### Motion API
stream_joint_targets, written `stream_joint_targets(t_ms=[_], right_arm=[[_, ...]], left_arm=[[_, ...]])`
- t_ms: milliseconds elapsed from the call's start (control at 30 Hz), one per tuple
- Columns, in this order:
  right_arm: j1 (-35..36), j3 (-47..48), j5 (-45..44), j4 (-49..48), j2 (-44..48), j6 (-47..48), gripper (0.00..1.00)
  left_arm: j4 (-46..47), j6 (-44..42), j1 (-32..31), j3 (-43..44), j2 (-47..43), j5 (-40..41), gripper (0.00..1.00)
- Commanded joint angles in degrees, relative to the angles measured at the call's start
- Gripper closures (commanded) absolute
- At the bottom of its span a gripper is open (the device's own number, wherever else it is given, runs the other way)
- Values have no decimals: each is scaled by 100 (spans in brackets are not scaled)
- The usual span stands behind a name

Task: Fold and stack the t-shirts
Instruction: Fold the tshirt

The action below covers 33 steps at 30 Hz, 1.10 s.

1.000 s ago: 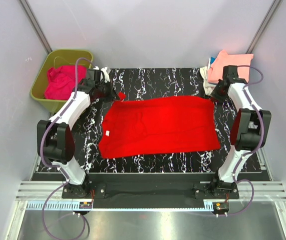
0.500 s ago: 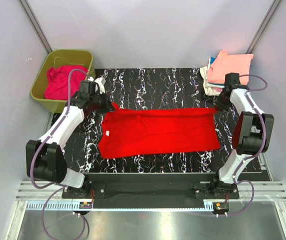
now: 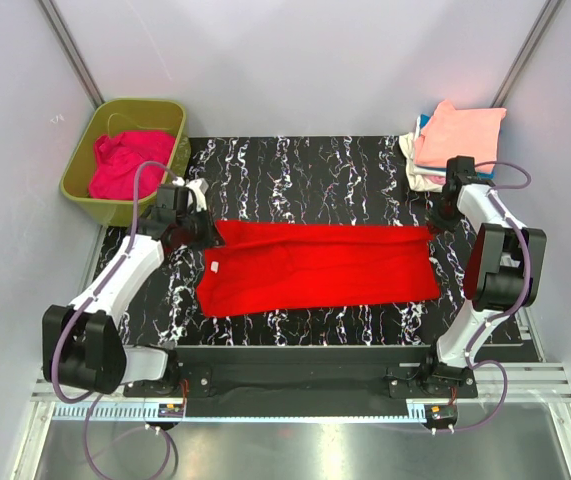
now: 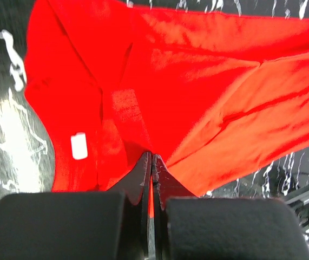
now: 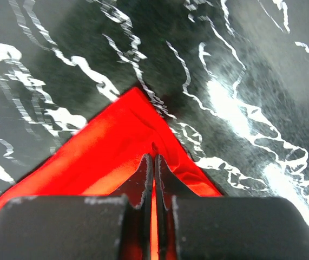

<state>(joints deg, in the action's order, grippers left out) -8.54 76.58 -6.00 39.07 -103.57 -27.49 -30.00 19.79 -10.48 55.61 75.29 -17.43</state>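
1. At the far left corner, just off the worktop (image 3: 305, 170), a green tub (image 3: 145, 103) holds a crumpled magenta shirt (image 3: 130, 160).
2. The left hand (image 3: 208, 230) sits low over the worktop. Its fingers are pressed together, pinching the far left corner of the red shirt (image 3: 320, 265). The wrist view shows red cloth caught between the two tips.
3. The red shirt lies as a wide band across the middle of the worktop, its far part doubled over itself. A small white label (image 3: 215, 266) faces up near its left end.
4. The right hand (image 3: 435, 222) is likewise closed, nipping the shirt's far right corner, which rises to a point at the fingertips.
5. At the far right corner rests a stack (image 3: 420, 178) of folded shirts, with a peach shirt (image 3: 457, 132) on top.
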Motion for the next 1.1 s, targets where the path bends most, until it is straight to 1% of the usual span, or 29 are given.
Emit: stream_joint_targets(t_ms=[0, 200, 233, 267, 300, 333, 367, 400, 433, 567, 633, 667, 700, 733, 767, 867, 900, 1067], right_arm=[[-25, -186, -322, -4, 320, -108, 100], [-78, -512, -516, 13, 355, -213, 100], [-96, -538, -534, 39, 355, -222, 98], [-104, -573, -508, 65, 364, -231, 75], [-113, -591, -473, 92, 390, -257, 51], [-113, -643, -464, 92, 416, -266, 26], [-113, -661, -481, 83, 460, -284, 4], [-113, -653, -559, 118, 513, -284, 0], [-105, -592, -604, 145, 557, -284, 0], [-105, -503, -666, 189, 969, -319, 0], [-78, -547, -403, 66, 1277, -319, 0], [0, -582, -280, 14, 1365, -301, 2], [53, -635, 43, -152, 1496, -275, 4], [132, -722, 194, -224, 1515, -223, 9], [246, -740, 291, -259, 1515, -213, 10], [756, -706, 748, -365, 1174, -12, 14], [983, -671, 845, -356, 885, 6, 15], [1196, -618, 1591, -584, -21, 112, 21]], left_arm=[[100, -37, -33, -287, -426, 117, 100], [-233, 95, -68, -806, -900, 108, 100], [-304, 147, -77, -868, -963, 117, 100], [-461, 165, -86, -929, -1024, 169, 95], [-567, 191, -103, -921, -1094, 239, 84], [-664, 227, -147, -886, -1112, 301, 59], [-822, 227, -147, -807, -1121, 293, 52], [-910, 270, -147, -763, -1130, 293, 41], [-955, 306, -156, -719, -1139, 284, 36], [-877, 490, -147, -727, -1306, 292, 35], [-667, 639, -156, -858, -1324, 293, 37], [-569, 692, -156, -912, -1289, 293, 38], [-490, 806, -156, -964, -1254, 293, 40], [-394, 868, -165, -1017, -1218, 293, 42], [-193, 929, -174, -1131, -1131, 310, 44], [212, 1158, -235, -1298, -877, 293, 47], [301, 1272, -253, -1334, -814, 275, 49], [872, 1510, -358, -1518, -288, 152, 54]])
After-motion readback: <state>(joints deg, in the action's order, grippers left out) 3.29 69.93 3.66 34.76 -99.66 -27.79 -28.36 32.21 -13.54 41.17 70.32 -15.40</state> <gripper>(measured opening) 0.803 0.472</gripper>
